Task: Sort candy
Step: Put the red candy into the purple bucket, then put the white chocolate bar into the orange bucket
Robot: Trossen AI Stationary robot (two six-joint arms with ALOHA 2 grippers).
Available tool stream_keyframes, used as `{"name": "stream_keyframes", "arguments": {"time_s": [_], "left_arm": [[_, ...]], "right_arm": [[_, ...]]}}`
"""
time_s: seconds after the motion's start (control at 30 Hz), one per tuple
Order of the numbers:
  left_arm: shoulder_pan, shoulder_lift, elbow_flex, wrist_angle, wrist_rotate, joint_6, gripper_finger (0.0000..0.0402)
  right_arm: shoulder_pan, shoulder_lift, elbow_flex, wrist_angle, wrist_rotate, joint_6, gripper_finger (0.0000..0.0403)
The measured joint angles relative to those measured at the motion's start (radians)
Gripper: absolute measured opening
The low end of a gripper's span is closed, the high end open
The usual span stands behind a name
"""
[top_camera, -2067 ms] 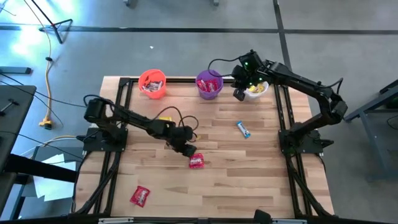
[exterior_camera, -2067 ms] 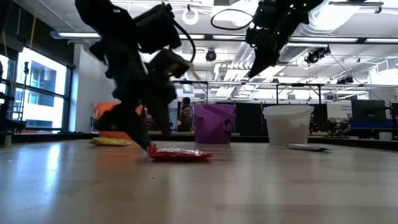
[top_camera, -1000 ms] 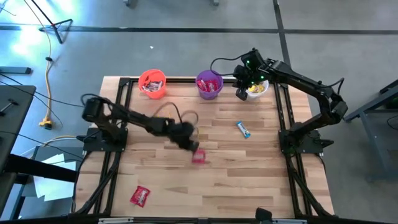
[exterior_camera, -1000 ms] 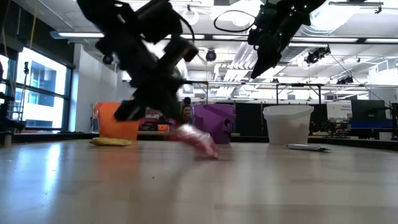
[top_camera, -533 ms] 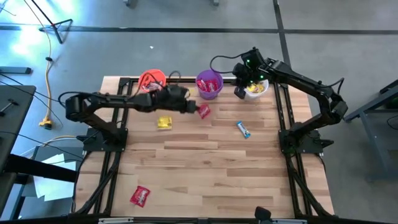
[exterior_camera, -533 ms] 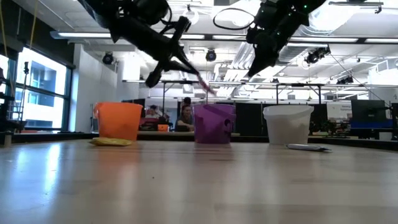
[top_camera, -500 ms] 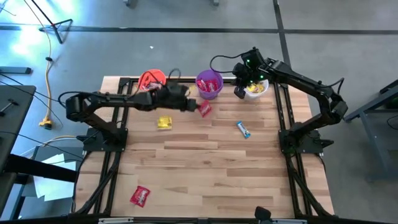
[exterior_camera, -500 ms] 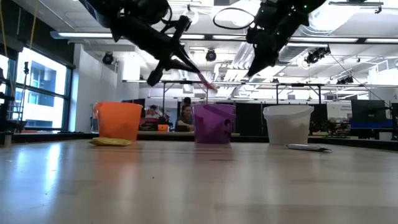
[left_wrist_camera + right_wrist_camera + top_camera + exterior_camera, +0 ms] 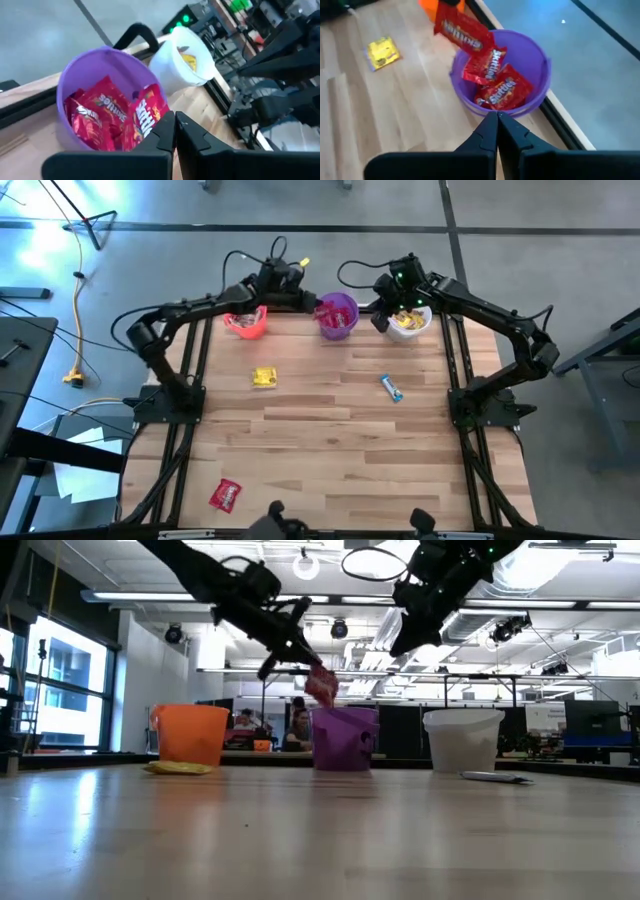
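We hold a red Skittles packet (image 9: 320, 687) pinched in our left pincer (image 9: 305, 665), hanging just above the purple cup (image 9: 345, 739). Our right pincer (image 9: 381, 319), pressed together and empty, waits beside the white cup (image 9: 410, 323). If we let go off-centre, the packet could catch the rim and slide onto the bench (image 9: 330, 440).

Red packet (image 9: 321, 688) pinched in left gripper (image 9: 306, 668), hanging tilted just above purple cup (image 9: 337, 315) rim. More red packets (image 9: 496, 80) piled inside purple cup. Yellow packet (image 9: 264, 377) flat on table, left of middle. Blue-and-white bar (image 9: 391, 388) flat, right of middle. Another red packet (image 9: 226, 495) flat near front-left corner.
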Motion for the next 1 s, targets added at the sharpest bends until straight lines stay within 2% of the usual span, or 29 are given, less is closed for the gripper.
{"name": "stream_keyframes", "arguments": {"time_s": [0.2,0.43,0.57,0.83,0.93,1.0], "left_arm": [[0.021,0.116,0.044,-0.009,0.023,0.025,0.0000],[0.039,0.204,0.071,-0.007,0.029,0.051,0.0001],[0.039,0.199,0.072,0.004,0.029,0.084,0.0017],[0.036,0.164,0.073,0.035,0.022,0.098,0.0092],[0.026,0.133,0.072,0.035,0.017,0.175,0.0111],[0.005,0.097,0.064,0.042,-0.033,0.252,0.0115]], "right_arm": [[0.000,0.000,0.000,0.002,0.051,0.005,0.0000],[0.000,0.000,0.000,0.002,0.053,0.025,0.0000],[0.001,0.000,0.000,0.001,0.053,0.051,0.0000],[0.005,0.000,0.000,-0.005,0.053,0.059,0.0000],[0.024,0.000,0.000,-0.018,0.055,0.059,0.0000],[0.046,0.000,-0.014,-0.004,0.054,0.059,0.0000]]}}
